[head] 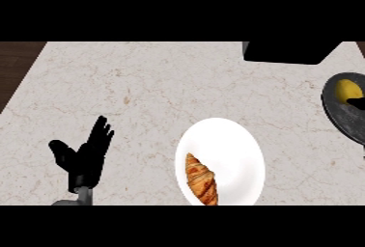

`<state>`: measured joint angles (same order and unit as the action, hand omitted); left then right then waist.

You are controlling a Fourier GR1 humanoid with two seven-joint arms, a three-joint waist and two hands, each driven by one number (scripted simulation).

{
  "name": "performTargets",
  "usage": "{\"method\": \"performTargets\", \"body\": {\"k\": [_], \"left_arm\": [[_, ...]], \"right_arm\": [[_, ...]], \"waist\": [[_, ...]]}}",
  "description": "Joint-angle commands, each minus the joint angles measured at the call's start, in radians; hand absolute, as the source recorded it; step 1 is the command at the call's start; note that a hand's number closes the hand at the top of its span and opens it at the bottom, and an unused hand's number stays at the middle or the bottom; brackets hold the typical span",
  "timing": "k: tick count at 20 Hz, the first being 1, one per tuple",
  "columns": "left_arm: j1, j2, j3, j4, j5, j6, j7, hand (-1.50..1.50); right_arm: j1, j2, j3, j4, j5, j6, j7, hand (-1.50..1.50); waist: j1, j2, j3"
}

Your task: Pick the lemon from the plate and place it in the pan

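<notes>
Nearest the robot, at the lower left, its left hand [85,157] stands over the pale marbled counter [143,91], fingers straight and pointing up, thumb spread out to the side. It has hold of nothing and rests apart from everything else.

Just to the right of it, still close in, sits a white plate [239,149]. A golden-brown croissant [201,180] lies on the plate's lower left part, running lengthways toward the near edge. The rest of the plate shows bare white.

Further out and hard against the right edge is a dark grey pan [341,118], only partly in view. The yellow lemon [347,89] lies inside it, toward the far side of the pan. A small black shape touches the lemon's near right side at the very edge of the view; it may be part of the right hand, though too little shows to be sure, and how its fingers stand cannot be told.

Farthest off, at the counter's top right, stands a black block [288,52]. Dark wood [16,65] shows past the counter's left edge.
</notes>
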<state>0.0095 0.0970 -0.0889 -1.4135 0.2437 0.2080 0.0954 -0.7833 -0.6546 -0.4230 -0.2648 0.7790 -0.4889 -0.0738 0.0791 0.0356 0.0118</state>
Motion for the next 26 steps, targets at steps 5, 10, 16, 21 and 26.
{"method": "performTargets", "body": {"k": [5, 10, 16, 21, 26], "left_arm": [[0.011, 0.008, 0.020, 0.009, 0.015, -0.005, 0.008, 0.00], [0.039, 0.002, 0.019, 0.009, 0.003, 0.005, -0.016, 0.00], [0.069, 0.010, 0.017, -0.043, -0.001, 0.020, 0.022, 0.00], [0.083, 0.026, 0.037, -0.048, 0.000, 0.013, 0.031, 0.00], [0.027, -0.011, 0.063, 0.059, 0.002, -0.006, -0.046, 0.00]], "right_arm": [[-0.026, 0.014, -0.260, -0.025, -0.299, 0.126, -0.266, -1.50], [0.010, -0.066, -0.378, 0.014, -0.437, 0.370, -0.356, -1.50], [0.114, -0.151, -0.454, 0.046, -0.540, 0.654, -0.469, -1.50], [0.147, -0.137, -0.409, 0.030, -0.545, 0.770, -0.505, -1.50], [0.224, -0.124, -0.395, 0.005, -0.598, 0.791, -0.545, -1.50]], "waist": [[-0.029, -0.007, 0.000], [-0.048, -0.016, -0.004], [-0.059, -0.025, -0.006], [-0.061, -0.031, -0.010], [-0.069, -0.031, -0.010]]}}
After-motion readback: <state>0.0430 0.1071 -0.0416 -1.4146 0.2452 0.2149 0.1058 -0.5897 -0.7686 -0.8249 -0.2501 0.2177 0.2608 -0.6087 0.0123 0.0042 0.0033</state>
